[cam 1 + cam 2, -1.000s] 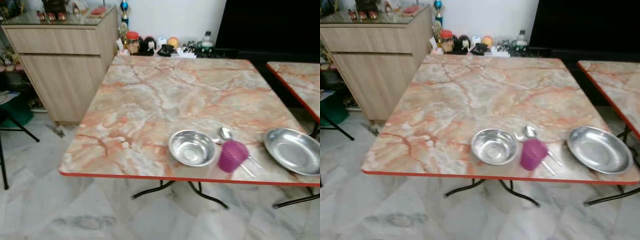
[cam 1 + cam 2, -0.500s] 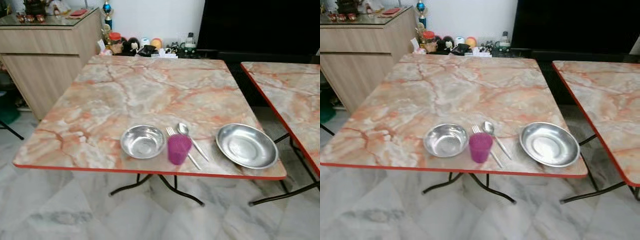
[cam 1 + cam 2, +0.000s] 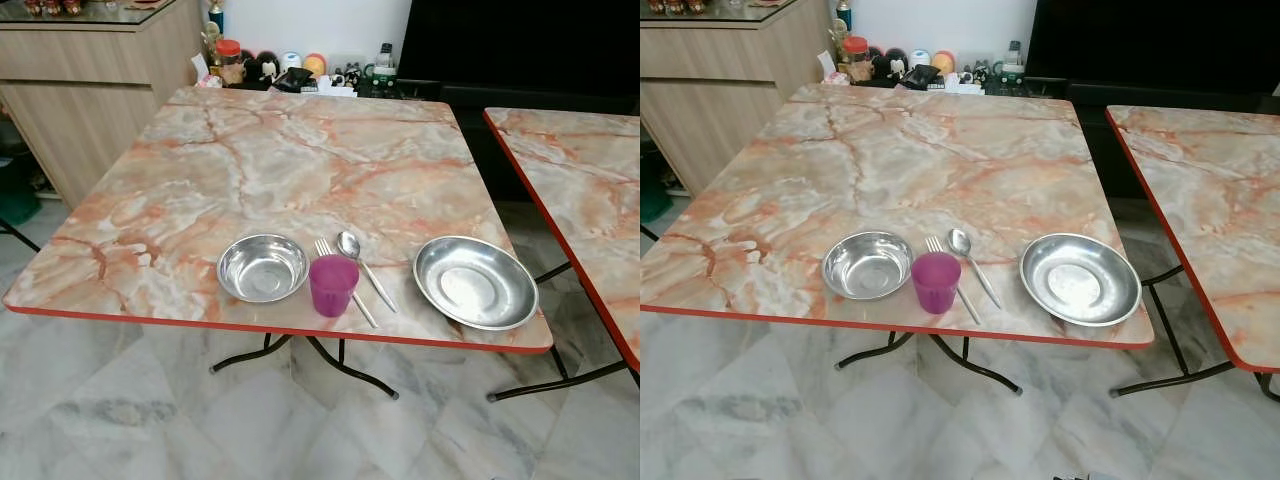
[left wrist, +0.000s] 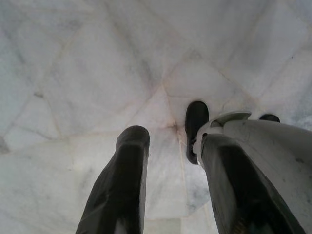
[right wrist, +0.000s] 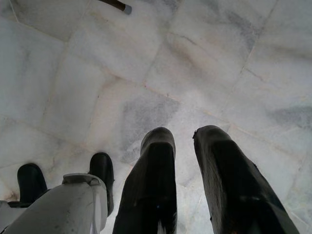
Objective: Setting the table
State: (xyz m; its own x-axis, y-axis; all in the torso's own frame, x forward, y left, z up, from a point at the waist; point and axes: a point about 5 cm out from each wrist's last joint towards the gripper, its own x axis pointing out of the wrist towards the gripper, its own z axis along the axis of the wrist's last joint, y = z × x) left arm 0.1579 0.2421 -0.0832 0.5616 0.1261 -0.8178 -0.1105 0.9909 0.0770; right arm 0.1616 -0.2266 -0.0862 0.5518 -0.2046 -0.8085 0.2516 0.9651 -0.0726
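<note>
**Five pieces along the near edge**

Five pieces sit in a row on the table (image 3: 300, 150), a square top of glossy orange-veined marble pattern with a red rim, on black bent-tube legs. From the robot's left: a round steel bowl (image 3: 262, 267), deep and shiny, nothing in it; a purple translucent cup (image 3: 333, 285), upright, just beside the bowl; a fork (image 3: 343, 280) and a spoon (image 3: 362, 265) lying side by side behind and right of the cup, the fork partly hidden by it; then a wide, shallow steel plate (image 3: 475, 282), bare, apart from the cutlery.

Second table (image 3: 580, 190) of the same pattern to the right. Wood-grain cabinet (image 3: 90, 90) at far left; small bottles and knick-knacks (image 3: 290, 72) against the wall.

Wrist views look down at pale veined marble floor (image 4: 73, 73). Left gripper (image 4: 168, 146) hangs with its fingers spread, holding nothing. Right gripper (image 5: 183, 141) likewise, a narrow gap between its fingers. Other gripper's black fingertips (image 5: 31, 180) visible in each.
</note>
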